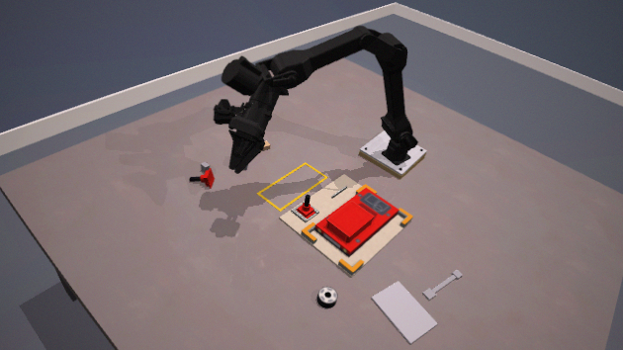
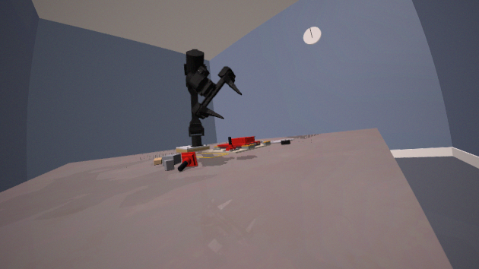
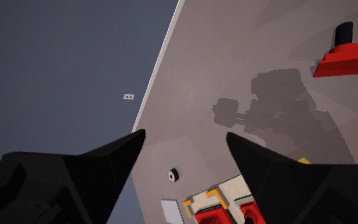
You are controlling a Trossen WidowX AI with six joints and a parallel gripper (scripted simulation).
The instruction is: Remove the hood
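The toy car is red and sits on a beige board between orange corner brackets. A raised red block, seemingly its hood, is on top. The marked area is a yellow outline on the table beside the board, with nothing in it but arm shadow. My gripper is open and empty, high above the table. In the top view it appears left of the outline. The car is partly cut off in the wrist view.
A red piece with a black peg stands on the board. A similar piece lies tipped beside a grey cube. A tan block, a wheel, a grey plate and a bar lie around.
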